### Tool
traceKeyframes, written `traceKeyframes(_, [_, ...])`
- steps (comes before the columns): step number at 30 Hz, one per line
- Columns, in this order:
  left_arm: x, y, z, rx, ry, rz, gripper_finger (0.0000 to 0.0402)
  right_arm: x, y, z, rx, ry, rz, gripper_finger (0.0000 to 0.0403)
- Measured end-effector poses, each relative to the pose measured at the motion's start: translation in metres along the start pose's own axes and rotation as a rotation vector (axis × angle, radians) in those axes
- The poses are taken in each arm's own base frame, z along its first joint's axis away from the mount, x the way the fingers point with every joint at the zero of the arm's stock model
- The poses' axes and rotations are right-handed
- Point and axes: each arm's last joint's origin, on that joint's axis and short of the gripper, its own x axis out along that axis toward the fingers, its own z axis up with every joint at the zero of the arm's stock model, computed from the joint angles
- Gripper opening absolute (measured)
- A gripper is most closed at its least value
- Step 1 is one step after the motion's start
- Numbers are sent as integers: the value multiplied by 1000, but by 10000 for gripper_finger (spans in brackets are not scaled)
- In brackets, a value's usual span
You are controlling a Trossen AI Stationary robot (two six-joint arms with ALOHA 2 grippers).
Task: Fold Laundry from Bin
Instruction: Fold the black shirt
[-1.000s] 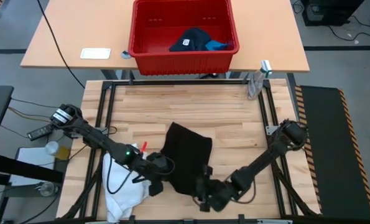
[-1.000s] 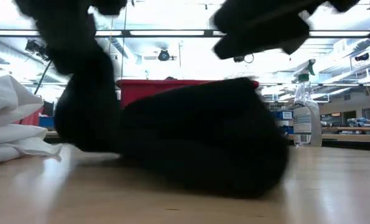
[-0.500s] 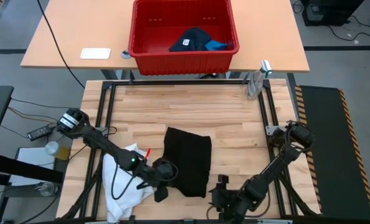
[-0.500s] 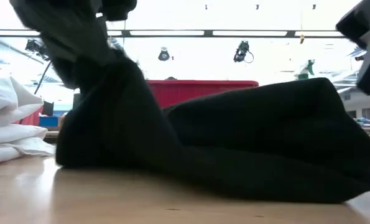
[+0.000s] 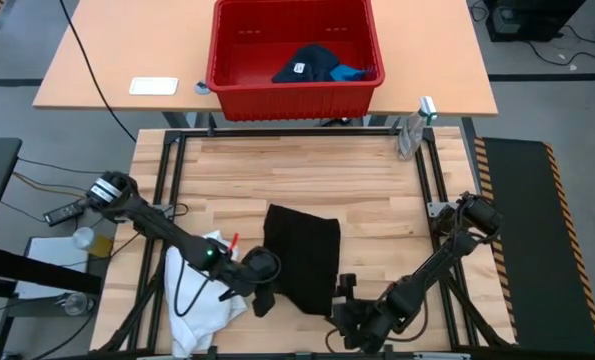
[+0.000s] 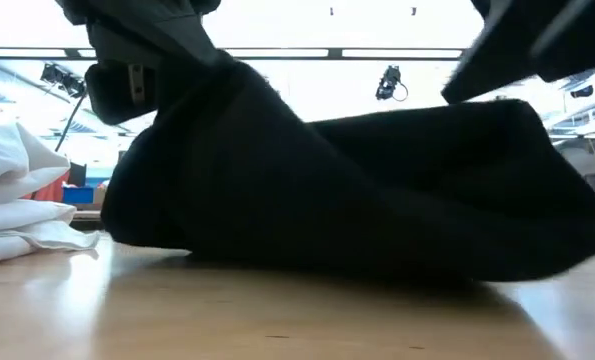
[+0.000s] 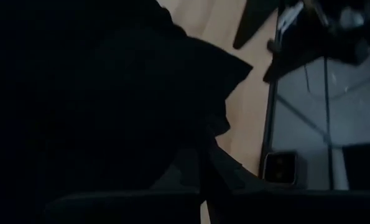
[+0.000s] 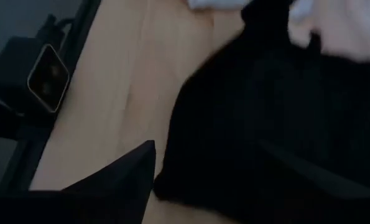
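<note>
The black garment (image 5: 302, 255) lies on the wooden table, bunched up high in the low view (image 6: 377, 200). My left gripper (image 5: 262, 292) is shut on its near left corner. My right gripper (image 5: 343, 296) is open at the near right corner. In the right wrist view its fingers (image 8: 125, 177) stand about the cloth's edge (image 8: 191, 149); whether they touch it, I cannot tell. The white garment (image 5: 197, 290) lies heaped at the near left. The red bin (image 5: 295, 88) stands on the far table, holding the navy garment with its white tag (image 5: 307, 62) and the blue one (image 5: 352, 72). My left gripper holds the black garment by its near left corner (image 6: 192, 110), coming from above at a slant from the table's left. The cloth itself hides the fingers in the left wrist view. That corner is raised off the table, and the rest of the garment (image 6: 427, 220) lies on the wood.
A spray bottle (image 5: 412, 130) stands at the table's far right corner. A black frame rail (image 5: 277, 133) runs round the table. A small white card (image 5: 153, 86) lies on the far table beside the bin. Bare wood (image 5: 297, 170) lies between the garment and the far rail.
My right gripper drew back off the garment's near right corner toward the near edge, then came back toward that corner. The garment's right part has sunk onto the table. My left gripper has kept hold of the left corner and carried it a little toward the right.
</note>
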Motion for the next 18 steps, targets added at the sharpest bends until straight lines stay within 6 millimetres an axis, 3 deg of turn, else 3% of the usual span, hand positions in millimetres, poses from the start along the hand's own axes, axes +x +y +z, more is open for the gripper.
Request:
traceKeyframes(6, [-6,0,5,-107,-46,18,2,4,-3,-6,-32,-58,-78,284])
traceKeyframes(13, [-6,1,6,-183,-67,31,2,9,-2,-25,153,-182,-95,283])
traceKeyframes(18, [-6,0,5,-194,-67,27,2,3,-3,-33,233,-319,-278,269])
